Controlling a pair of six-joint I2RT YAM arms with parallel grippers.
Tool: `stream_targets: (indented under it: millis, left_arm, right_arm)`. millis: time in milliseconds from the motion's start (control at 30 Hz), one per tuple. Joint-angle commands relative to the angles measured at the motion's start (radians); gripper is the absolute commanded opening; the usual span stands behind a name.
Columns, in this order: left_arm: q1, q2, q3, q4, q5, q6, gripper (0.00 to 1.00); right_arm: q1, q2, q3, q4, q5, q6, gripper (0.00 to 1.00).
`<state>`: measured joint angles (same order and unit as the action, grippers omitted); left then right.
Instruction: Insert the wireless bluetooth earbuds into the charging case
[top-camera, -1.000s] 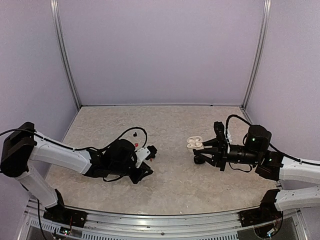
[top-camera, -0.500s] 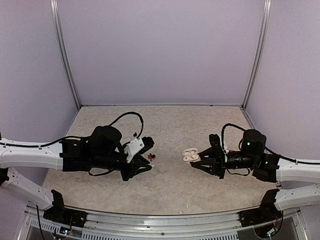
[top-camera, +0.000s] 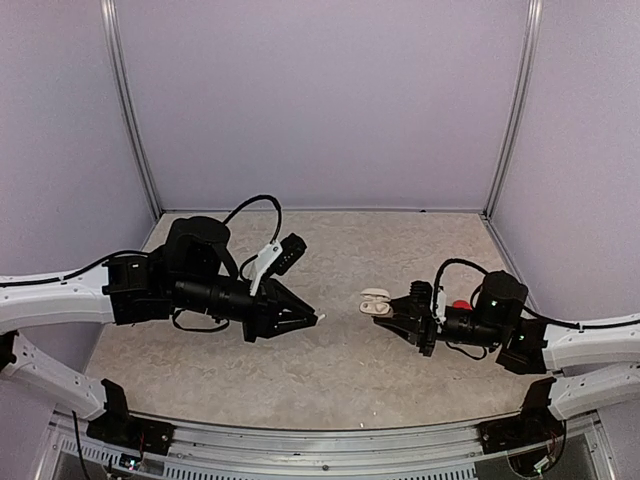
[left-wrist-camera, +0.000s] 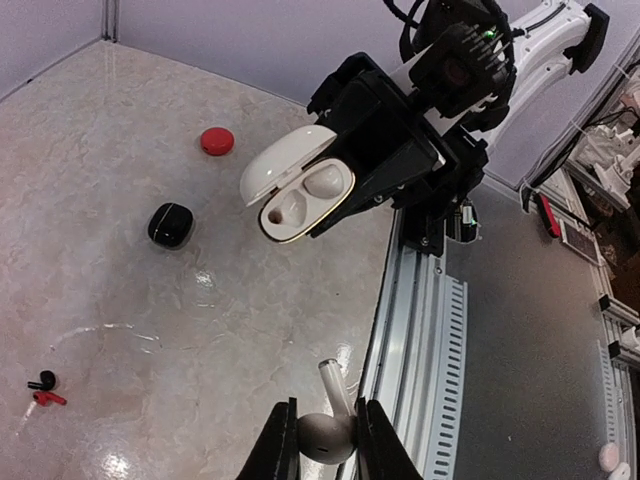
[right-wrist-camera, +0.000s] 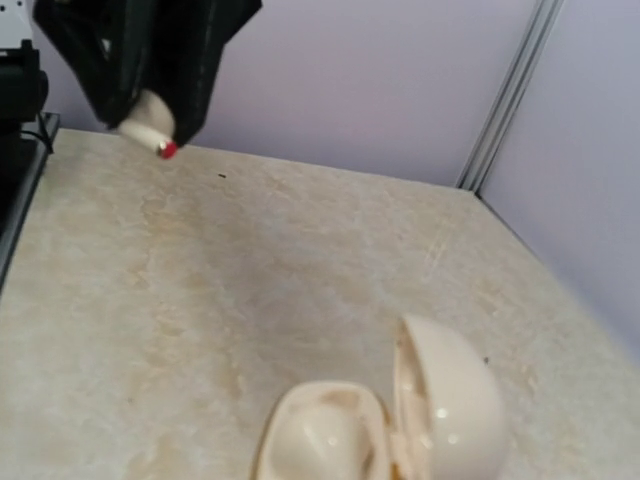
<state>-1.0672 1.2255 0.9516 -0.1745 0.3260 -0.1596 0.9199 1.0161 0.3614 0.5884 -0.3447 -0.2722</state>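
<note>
Left gripper (left-wrist-camera: 327, 415) is clamped on a white earbud (left-wrist-camera: 325, 437), right gripper (top-camera: 390, 313) on the open charging case (left-wrist-camera: 300, 190); the earbud should be lined up with an empty socket (left-wrist-camera: 285, 212) first.

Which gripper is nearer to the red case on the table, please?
Right. The right gripper, holding the open white case, is left of the red case in the top view; the left gripper, pinching a white earbud, is farther left.

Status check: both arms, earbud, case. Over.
Left jaws shut on white earbud, lifted. Right jaws shut on open case, facing it. Nothing between them; black case aside on table.
</note>
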Motion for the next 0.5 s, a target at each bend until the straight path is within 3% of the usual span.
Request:
stream_targets:
  millis: [0,467]
  left_arm:
    - [0.036,0.041,0.045,0.028,0.13,-0.148,0.15]
    - [0.128,0.096,0.039,0.145,0.286,-0.462,0.13]
  right_arm:
    - [0.014,0.053,0.021,0.12,0.024,-0.071,0.0]
    - [0.032,0.207,0.116,0.179,-0.029,-0.12,0.0]
